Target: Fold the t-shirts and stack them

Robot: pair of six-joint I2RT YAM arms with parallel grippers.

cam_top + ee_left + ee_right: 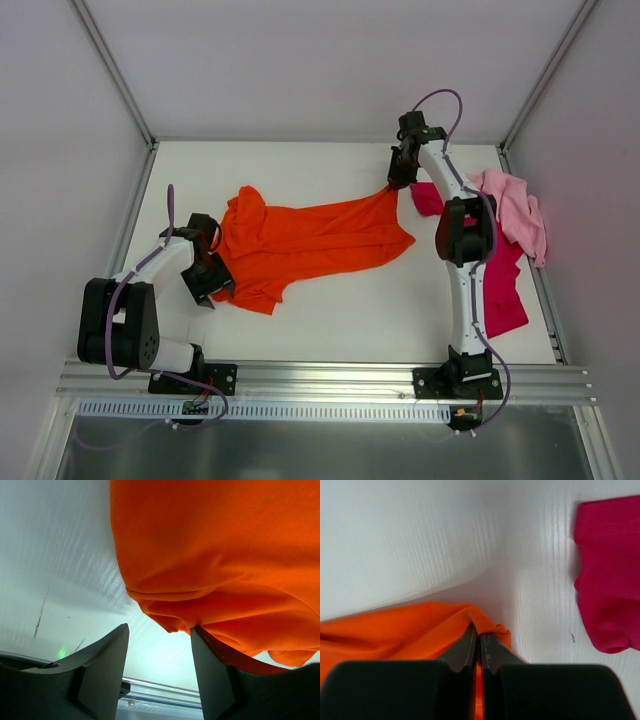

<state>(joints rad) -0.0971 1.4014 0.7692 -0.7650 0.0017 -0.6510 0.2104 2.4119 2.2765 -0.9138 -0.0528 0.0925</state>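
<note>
The bright orange t-shirt [310, 245] lies crumpled and stretched across the middle of the table. My right gripper [400, 178] is shut on its far right corner; in the right wrist view the jaws [480, 636] pinch a fold of orange cloth [395, 630]. My left gripper [212, 275] is at the shirt's left edge and open; in the left wrist view [160, 647] only table shows between the fingers, and the right finger is over orange cloth. The light pink t-shirt [515, 215] lies bunched at the right. The magenta-red t-shirt [503, 285] lies under my right arm and also shows in the right wrist view [610, 580].
White walls with metal posts enclose the table on the left, back and right. A metal rail [320, 378] runs along the near edge by the arm bases. The pink and magenta shirts lie close to the right wall.
</note>
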